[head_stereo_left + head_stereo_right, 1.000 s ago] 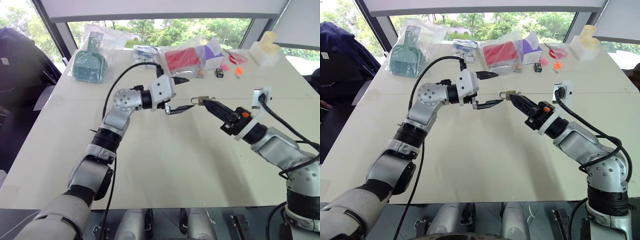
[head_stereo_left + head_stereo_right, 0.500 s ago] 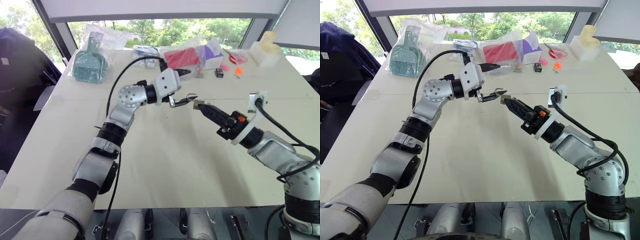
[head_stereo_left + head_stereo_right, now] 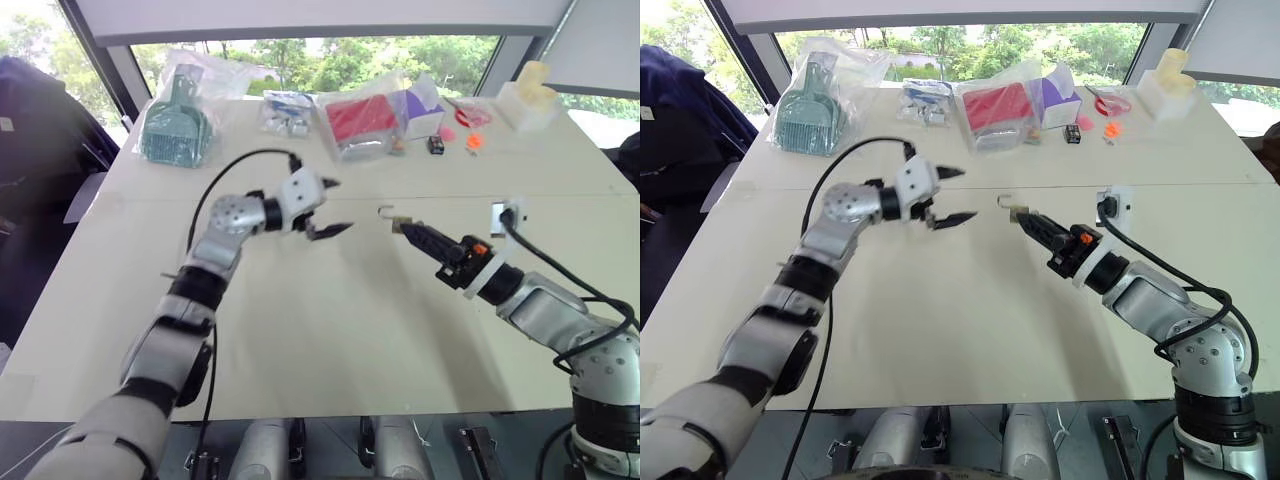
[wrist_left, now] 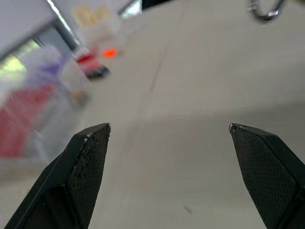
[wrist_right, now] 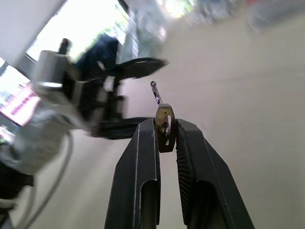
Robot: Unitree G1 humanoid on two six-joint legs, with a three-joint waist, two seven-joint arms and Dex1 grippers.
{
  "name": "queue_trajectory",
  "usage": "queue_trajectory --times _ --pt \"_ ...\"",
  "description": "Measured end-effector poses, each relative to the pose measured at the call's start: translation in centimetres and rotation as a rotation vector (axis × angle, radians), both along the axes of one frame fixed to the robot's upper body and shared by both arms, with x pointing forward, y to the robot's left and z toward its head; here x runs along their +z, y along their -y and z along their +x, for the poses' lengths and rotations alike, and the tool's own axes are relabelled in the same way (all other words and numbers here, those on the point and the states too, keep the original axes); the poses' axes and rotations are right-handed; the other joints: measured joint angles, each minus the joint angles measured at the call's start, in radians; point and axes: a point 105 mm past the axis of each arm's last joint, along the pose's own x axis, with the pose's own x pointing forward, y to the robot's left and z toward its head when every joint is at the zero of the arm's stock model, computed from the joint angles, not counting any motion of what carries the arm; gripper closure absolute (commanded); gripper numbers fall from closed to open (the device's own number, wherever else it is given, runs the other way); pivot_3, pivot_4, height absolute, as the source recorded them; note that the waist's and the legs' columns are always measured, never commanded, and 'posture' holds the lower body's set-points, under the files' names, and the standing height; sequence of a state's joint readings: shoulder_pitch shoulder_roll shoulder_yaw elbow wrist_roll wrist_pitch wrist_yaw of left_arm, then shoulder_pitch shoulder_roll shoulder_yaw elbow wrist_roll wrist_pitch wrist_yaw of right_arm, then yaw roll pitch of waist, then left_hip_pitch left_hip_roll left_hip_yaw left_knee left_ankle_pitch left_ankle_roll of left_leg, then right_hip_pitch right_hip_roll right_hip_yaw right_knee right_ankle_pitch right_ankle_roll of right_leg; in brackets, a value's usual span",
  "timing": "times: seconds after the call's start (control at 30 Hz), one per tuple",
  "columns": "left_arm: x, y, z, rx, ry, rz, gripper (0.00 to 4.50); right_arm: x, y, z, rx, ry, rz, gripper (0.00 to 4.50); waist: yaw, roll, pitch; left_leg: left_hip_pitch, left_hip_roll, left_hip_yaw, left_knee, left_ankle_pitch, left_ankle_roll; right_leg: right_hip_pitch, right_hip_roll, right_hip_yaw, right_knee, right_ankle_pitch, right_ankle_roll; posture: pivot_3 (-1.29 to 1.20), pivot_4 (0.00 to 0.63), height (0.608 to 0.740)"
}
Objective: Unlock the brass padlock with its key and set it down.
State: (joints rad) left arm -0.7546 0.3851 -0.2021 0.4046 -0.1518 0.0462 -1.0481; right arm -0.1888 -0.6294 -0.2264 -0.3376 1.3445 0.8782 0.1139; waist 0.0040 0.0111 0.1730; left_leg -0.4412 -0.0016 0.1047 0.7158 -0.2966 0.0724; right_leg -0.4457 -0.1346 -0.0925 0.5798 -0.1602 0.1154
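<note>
Right end effector [image 3: 410, 231] pinches the small golden-brass padlock [image 5: 164, 127] above the pale bench [image 3: 330, 330] — silvery shackle [image 3: 384, 211] swung open, pointing toward the left end effector [image 3: 330, 208], spread empty just beside the padlock.

I work in what looks like a robot test lab: a wide pale desk [image 3: 330, 330] beneath big windows [image 3: 330, 50] onto green trees, with bagged practice items along its far edge, including a teal plastic dustpan [image 3: 176, 128] and a red box [image 3: 362, 120].
</note>
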Motion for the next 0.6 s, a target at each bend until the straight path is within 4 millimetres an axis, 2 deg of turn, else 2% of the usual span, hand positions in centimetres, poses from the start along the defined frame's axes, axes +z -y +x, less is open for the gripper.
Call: queue_trajectory --times 0.07,0.13,0.27,0.33,0.37,0.57,0.6 --pt "-0.4 -1.1 -2.0 -0.024 -0.122 -0.018 0.36 -2.2 0.3 0.5 -0.006 -0.097 -0.034 4.50 -0.003 0.000 0.000 0.000 0.000 0.000 0.000 0.003 -0.006 0.000 0.000 0.000 0.000 -0.001 -0.001 0.00 0.150 0.735" --pt "0.3 -1.3 -3.7 -0.054 -0.181 -0.030 0.36 -3.7 0.1 1.0 0.002 -0.168 -0.037 4.50 0.006 0.000 0.000 0.000 0.000 -0.001 0.000 0.003 -0.006 0.000 0.000 0.000 0.000 -0.002 -0.003 0.00 0.150 0.735" --pt "0.8 -1.2 -6.3 -0.090 -0.242 -0.023 0.36 -3.4 -0.8 2.6 0.035 -0.179 0.028 4.50 0.007 0.001 0.000 0.001 0.000 -0.001 0.000 0.001 -0.001 0.001 0.000 0.000 0.000 -0.002 -0.004 0.00 0.150 0.735" --pt "0.2 -1.2 -6.6 -0.067 -0.275 -0.027 0.32 -3.5 -0.7 3.1 0.045 -0.186 0.037 3.54 0.010 0.001 0.000 0.001 -0.001 -0.002 0.000 0.001 -0.001 0.001 0.001 0.000 0.000 -0.002 -0.003 0.00 0.150 0.735" --pt "-0.1 -1.3 -6.7 -0.053 -0.287 -0.029 0.32 -3.7 -0.5 3.3 0.044 -0.195 0.035 3.20 0.009 0.001 0.000 0.001 -0.001 -0.001 0.000 0.001 -0.001 0.001 0.001 0.000 0.000 -0.002 -0.003 0.00 0.150 0.735" --pt "-0.2 -1.3 -6.4 -0.010 -0.282 -0.038 0.32 -4.8 0.7 3.3 0.048 -0.207 -0.047 0.07 0.008 0.001 0.000 0.000 -0.001 -0.001 0.000 0.004 -0.007 0.001 0.001 0.000 0.000 -0.002 -0.003 0.00 0.150 0.735" --pt "-0.2 -1.2 -6.3 -0.001 -0.278 -0.042 0.32 -4.8 1.2 3.2 0.042 -0.193 -0.090 0.03 0.009 0.001 0.000 0.000 -0.001 -0.001 0.000 0.004 -0.007 0.001 0.001 0.000 0.000 -0.002 -0.003 0.00 0.150 0.735"
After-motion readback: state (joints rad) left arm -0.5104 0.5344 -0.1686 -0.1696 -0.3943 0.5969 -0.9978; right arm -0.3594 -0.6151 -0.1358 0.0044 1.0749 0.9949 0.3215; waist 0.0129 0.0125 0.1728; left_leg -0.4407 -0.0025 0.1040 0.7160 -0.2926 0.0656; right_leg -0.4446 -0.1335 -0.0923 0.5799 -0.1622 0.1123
